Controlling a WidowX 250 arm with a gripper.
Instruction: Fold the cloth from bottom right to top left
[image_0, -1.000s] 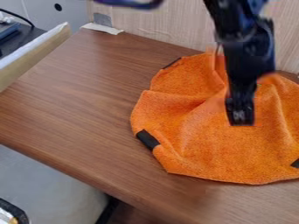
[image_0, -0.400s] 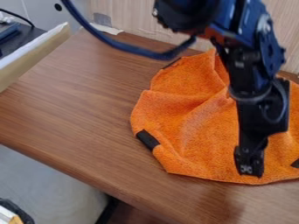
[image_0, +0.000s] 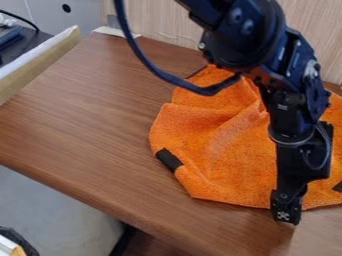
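In the camera view, the orange cloth (image_0: 220, 155) lies rumpled on the right part of the desk (image_0: 80, 130), reaching back towards the far edge. The gripper (image_0: 286, 215) hangs down at the cloth's near hem; how far its jaws are open, and whether they hold any fabric, I cannot tell. This looks like the grasping step, with the fold not yet made. Next calls for a secure pinch of the hem, then a lift towards the desk's far left corner. The arm's cable (image_0: 150, 65) loops over the cloth, and the wooden panel (image_0: 163, 25) behind could limit the sweep.
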